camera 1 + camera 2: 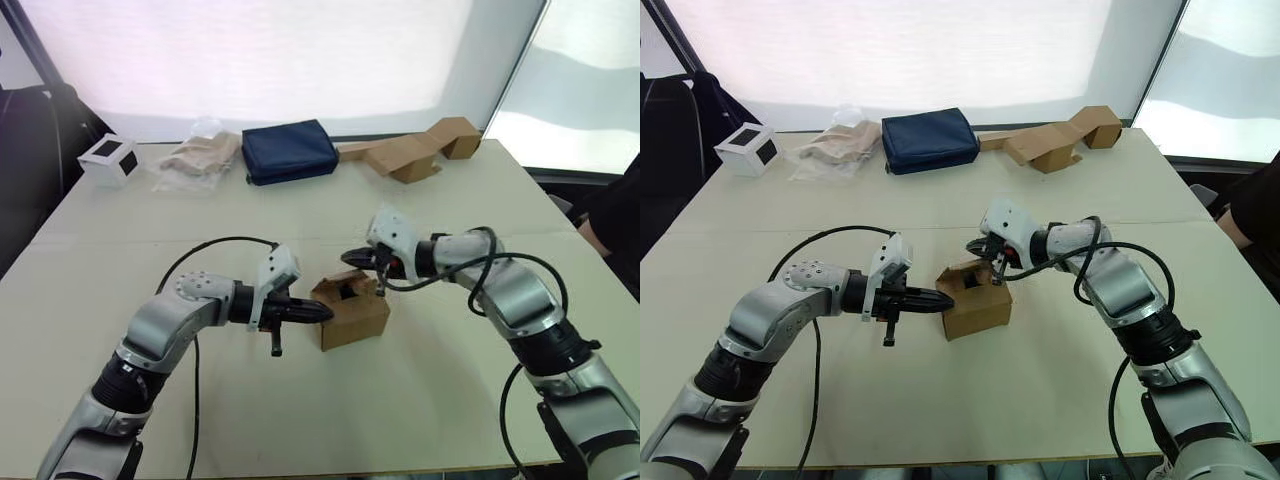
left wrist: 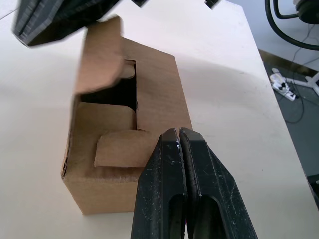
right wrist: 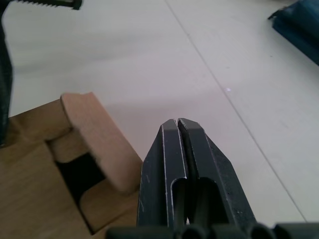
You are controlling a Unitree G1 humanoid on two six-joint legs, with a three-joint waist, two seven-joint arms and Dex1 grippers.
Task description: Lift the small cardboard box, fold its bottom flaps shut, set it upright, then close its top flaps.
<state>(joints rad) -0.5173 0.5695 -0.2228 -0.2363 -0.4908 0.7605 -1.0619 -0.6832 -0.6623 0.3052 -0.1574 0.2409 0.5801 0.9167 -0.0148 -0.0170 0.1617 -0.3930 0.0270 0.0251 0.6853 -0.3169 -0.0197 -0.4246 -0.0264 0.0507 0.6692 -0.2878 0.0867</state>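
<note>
One small cardboard box (image 1: pixel 350 309) sits upright at the table's (image 1: pixel 300 410) centre, its top flaps (image 2: pixel 102 62) partly open over a dark gap. Two grippers flank it: the left gripper (image 1: pixel 322 312) at nine o'clock, fingers pressed together, empty, tips touching the box; the right gripper (image 1: pixel 350 257) at twelve o'clock, fingers likewise together, empty. Along the far edge lie one white cube (image 1: pixel 108 159), one plastic bag (image 1: pixel 196 158), one navy pouch (image 1: pixel 288 150) and one cardboard strip (image 1: pixel 415 150).
</note>
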